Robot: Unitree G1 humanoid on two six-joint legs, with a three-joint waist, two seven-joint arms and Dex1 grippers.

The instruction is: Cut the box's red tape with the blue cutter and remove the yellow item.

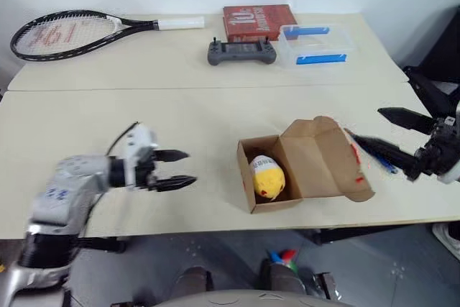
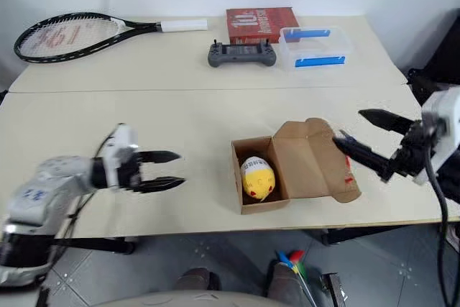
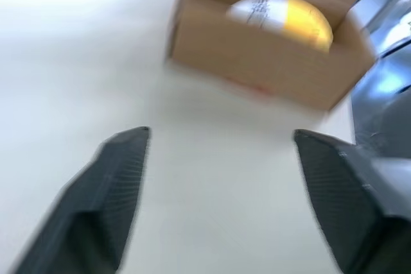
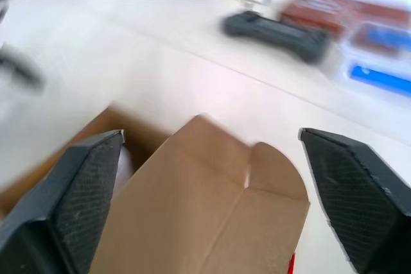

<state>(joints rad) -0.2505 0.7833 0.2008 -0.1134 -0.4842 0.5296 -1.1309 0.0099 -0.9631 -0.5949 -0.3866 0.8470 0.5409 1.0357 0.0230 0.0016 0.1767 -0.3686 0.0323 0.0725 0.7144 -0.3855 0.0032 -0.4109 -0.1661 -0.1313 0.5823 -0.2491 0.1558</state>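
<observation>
1. Step: the box is already open, lid folded back to the right, and the tape shows as split red bits on the lid edge. Cutting looks done; the removal step is in hand.
2. The yellow item sits inside the box, near its front wall, untouched.
3. Cutter: a blurred blue streak on the table just right of the lid, under the right gripper; hard to make out, not held.
4. Left gripper: fingers spread wide, empty, hovering over bare table well left of the box, pointing at it.
5. Right gripper: fingers spread wide, empty, above the lid's right edge, touching nothing I can see.
6. Next move, my guess: one gripper reaches into the open box from above, closes on the yellow item and lifts it out; the box wall is close, so fingers need to clear it.
</observation>
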